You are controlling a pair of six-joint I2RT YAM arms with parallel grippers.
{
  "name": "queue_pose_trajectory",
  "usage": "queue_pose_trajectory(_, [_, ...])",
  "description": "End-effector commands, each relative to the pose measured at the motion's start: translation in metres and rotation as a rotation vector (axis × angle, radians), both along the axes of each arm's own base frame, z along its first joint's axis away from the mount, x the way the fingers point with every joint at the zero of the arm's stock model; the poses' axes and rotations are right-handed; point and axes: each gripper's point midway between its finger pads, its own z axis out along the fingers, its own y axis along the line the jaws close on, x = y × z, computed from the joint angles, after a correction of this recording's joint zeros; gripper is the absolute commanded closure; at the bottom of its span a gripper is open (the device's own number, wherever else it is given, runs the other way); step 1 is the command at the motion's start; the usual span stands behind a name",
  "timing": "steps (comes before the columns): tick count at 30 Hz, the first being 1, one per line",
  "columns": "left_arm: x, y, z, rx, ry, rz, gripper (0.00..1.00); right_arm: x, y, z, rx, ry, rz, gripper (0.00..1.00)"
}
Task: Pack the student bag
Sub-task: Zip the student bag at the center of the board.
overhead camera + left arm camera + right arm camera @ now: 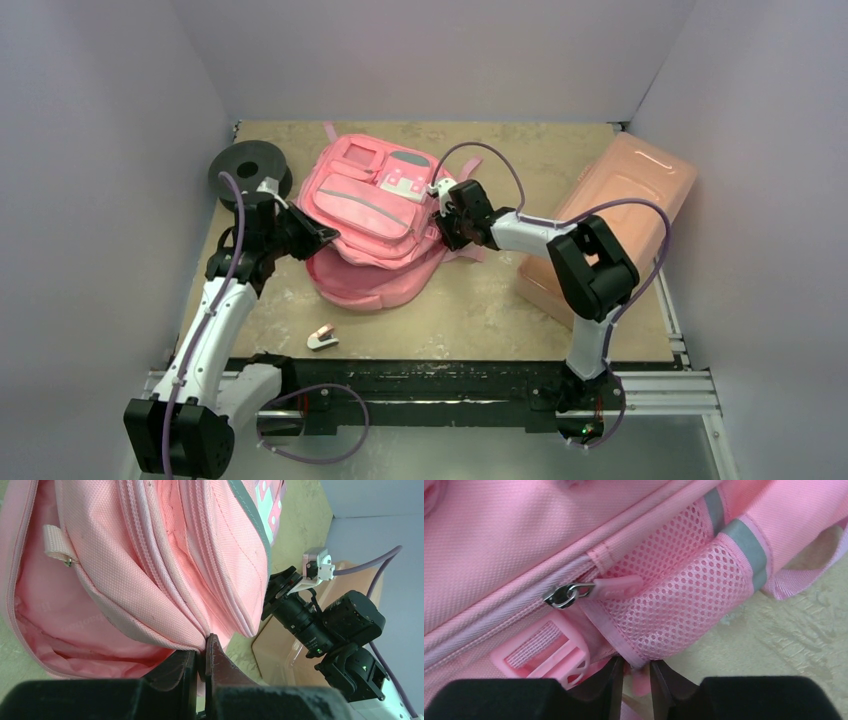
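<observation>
student bag [372,215] lies flat mid-worktop [480,300], front pockets up, sitting between the two hands. left hand [325,235] is at the bag's left edge; in the left wrist view [205,647] its fingers [175,672] are almost together with the bag's seam edge nipped between them, so it's clamped on fabric. main compartment gapes open on that side, pale pink lining [60,625] visible. right hand [443,215] is at the bag's right edge, near the white clasp patch; in the right wrist view [638,672] the bottom fold of the mesh side pocket [674,605] dips into the narrow gap between its fingers [664,682], so it's pinched there. metal zip pull [566,594] with a pink tab sits just above the mesh, and a pink strap buckle [546,657] is beside the left finger. off the bag: black spool [250,168] at far left, salmon box [620,215] right of the right arm, and a small white and pink object [322,339] near the front edge, well apart from both hands.
</observation>
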Motion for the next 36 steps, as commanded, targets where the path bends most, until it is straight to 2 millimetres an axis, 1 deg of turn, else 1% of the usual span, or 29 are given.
queue_pose_trajectory(1, [0.007,-0.012,0.027,-0.029,-0.103,-0.08,1.0,-0.006,0.022,0.016,0.101,0.021,0.081,0.82])
queue_pose_trajectory(2, [0.008,-0.012,0.026,-0.031,-0.1,-0.077,1.0,-0.01,0.024,0.021,0.119,0.033,0.08,0.99])
queue_pose_trajectory(3, [0.009,-0.012,0.024,-0.029,-0.098,-0.074,1.0,-0.014,0.023,0.026,0.13,0.047,0.073,1.0])
queue_pose_trajectory(4, [0.011,-0.011,0.021,-0.026,-0.093,-0.068,1.0,-0.02,0.023,0.036,0.151,0.061,0.061,1.0])
queue_pose_trajectory(5, [0.012,-0.01,0.018,-0.021,-0.089,-0.061,1.0,-0.026,0.021,0.04,0.161,0.084,0.048,1.0])
queue_pose_trajectory(7, [0.015,-0.008,0.01,-0.017,-0.071,-0.049,1.0,-0.043,0.02,0.056,0.198,0.124,0.057,1.0])
queue_pose_trajectory(8, [0.016,-0.008,0.007,-0.019,-0.062,-0.046,1.0,-0.053,0.02,0.06,0.205,0.148,0.067,1.0])
queue_pose_trajectory(10, [0.018,-0.009,0.002,-0.033,-0.058,-0.04,1.0,-0.071,0.02,0.063,0.21,0.179,0.082,1.0])
queue_pose_trajectory(12, [0.02,-0.01,-0.001,-0.059,-0.068,-0.024,1.0,-0.091,0.025,0.063,0.227,0.213,0.129,1.0])
queue_pose_trajectory(15, [0.021,-0.013,-0.003,-0.107,-0.087,-0.006,1.0,-0.112,0.033,0.059,0.207,0.237,0.191,1.0])
queue_pose_trajectory(16, [0.021,-0.014,-0.003,-0.115,-0.091,-0.008,1.0,-0.111,0.031,0.056,0.178,0.222,0.183,1.0])
queue_pose_trajectory(18, [0.02,-0.015,-0.003,-0.12,-0.096,-0.02,1.0,-0.101,0.023,0.049,0.117,0.186,0.135,1.0])
queue_pose_trajectory(19, [0.019,-0.016,-0.004,-0.114,-0.092,-0.026,1.0,-0.096,0.019,0.046,0.091,0.172,0.11,0.98])
queue_pose_trajectory(21, [0.016,-0.013,-0.007,-0.089,-0.09,-0.031,1.0,-0.091,0.016,0.042,0.071,0.159,0.087,0.89])
queue_pose_trajectory(23, [0.01,-0.009,-0.012,-0.06,-0.087,-0.023,1.0,-0.093,0.017,0.039,0.083,0.165,0.091,0.72])
queue_pose_trajectory(24, [0.008,-0.006,-0.016,-0.04,-0.082,-0.018,1.0,-0.095,0.017,0.037,0.09,0.171,0.089,0.67])
queue_pose_trajectory(26, [0.002,0.0,-0.024,-0.006,-0.058,-0.003,1.0,-0.099,0.015,0.033,0.093,0.182,0.086,0.64])
queue_pose_trajectory(28, [-0.001,0.004,-0.032,0.015,-0.032,0.008,1.0,-0.101,0.008,0.031,0.079,0.172,0.065,0.62])
queue_pose_trajectory(31, [-0.002,0.005,-0.037,0.019,-0.021,0.009,1.0,-0.101,-0.002,0.027,0.045,0.157,0.041,0.6])
queue_pose_trajectory(33, [-0.002,0.004,-0.037,0.019,-0.02,0.001,1.0,-0.101,-0.001,0.027,0.046,0.157,0.052,0.6])
queue_pose_trajectory(36, [-0.001,0.003,-0.038,0.023,-0.018,-0.011,1.0,-0.109,0.01,0.034,0.11,0.169,0.098,0.55])
